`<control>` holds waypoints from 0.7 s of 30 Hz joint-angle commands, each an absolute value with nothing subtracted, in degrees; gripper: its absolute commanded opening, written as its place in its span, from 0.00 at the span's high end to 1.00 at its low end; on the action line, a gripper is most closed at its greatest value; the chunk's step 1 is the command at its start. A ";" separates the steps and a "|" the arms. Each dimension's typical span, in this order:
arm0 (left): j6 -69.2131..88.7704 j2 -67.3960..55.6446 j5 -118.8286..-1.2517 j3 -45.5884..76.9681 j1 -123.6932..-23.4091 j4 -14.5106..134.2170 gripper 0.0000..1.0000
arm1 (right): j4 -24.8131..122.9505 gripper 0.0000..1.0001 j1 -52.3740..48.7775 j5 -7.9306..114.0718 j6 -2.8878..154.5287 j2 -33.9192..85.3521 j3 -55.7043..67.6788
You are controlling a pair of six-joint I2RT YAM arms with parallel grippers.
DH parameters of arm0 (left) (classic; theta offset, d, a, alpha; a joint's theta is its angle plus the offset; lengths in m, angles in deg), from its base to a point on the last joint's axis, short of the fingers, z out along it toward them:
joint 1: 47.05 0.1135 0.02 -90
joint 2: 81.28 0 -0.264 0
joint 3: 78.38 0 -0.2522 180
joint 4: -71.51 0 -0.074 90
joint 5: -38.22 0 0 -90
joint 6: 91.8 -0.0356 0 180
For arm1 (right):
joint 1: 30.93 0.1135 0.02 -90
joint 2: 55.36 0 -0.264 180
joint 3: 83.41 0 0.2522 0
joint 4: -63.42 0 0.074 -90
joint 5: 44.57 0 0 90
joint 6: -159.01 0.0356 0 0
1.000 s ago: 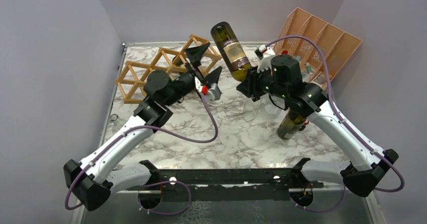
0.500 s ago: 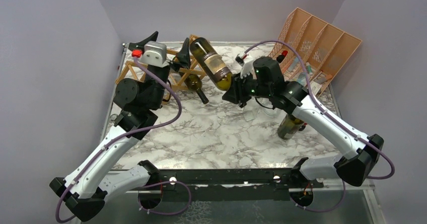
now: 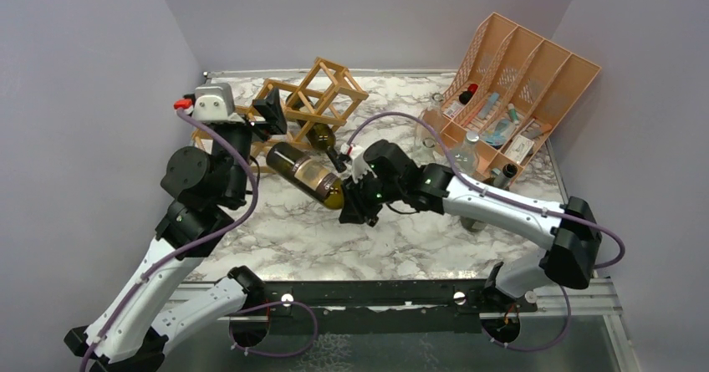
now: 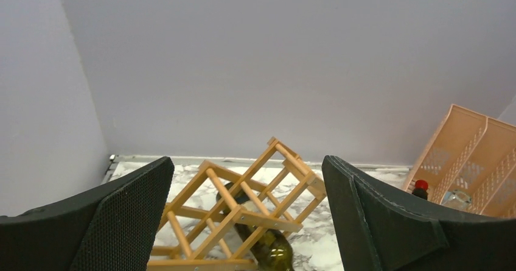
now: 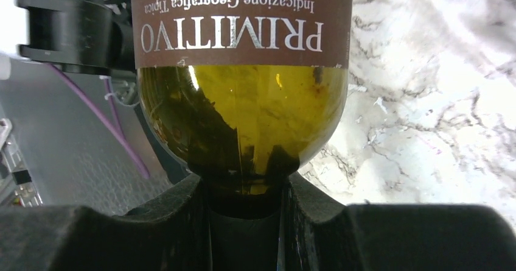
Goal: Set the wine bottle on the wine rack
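The light wooden wine rack (image 3: 311,104) stands tilted at the back left, with one dark bottle (image 3: 323,140) lying in a lower cell. My right gripper (image 3: 349,202) is shut on the neck of a green wine bottle (image 3: 303,172) with a brown label. It holds the bottle nearly level above the table, base pointing left toward my left arm. The right wrist view shows the bottle (image 5: 243,94) between my fingers (image 5: 170,216). My left gripper (image 3: 269,114) is open and empty, raised beside the rack's left part. Its wrist view looks over the rack (image 4: 243,213).
A peach slotted organizer (image 3: 535,58) with small bottles leans at the back right. Clear glass bottles (image 3: 466,151) stand in front of it. Grey walls close in on the left, back and right.
My right arm has swung the bottle down and to the left, from high at the back middle to low in front of the rack. My left gripper moved sideways to the rack's left side.
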State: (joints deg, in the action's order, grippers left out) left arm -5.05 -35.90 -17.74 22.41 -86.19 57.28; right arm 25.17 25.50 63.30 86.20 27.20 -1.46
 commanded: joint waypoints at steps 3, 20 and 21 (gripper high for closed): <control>-3.74 -41.12 -13.65 20.59 -86.43 48.01 0.01 | 38.22 0.99 28.26 57.99 91.87 32.54 -1.93; -1.99 -45.30 -19.79 24.13 -86.47 46.36 0.01 | 47.36 0.99 32.52 50.61 103.61 46.69 3.03; -2.02 -45.52 -20.18 24.23 -86.48 46.16 0.01 | 47.26 0.99 32.59 50.50 104.00 47.48 3.60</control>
State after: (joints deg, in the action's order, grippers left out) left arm -2.62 -44.38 -17.65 23.85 -86.19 47.23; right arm 38.48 31.77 52.68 102.02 46.00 -0.85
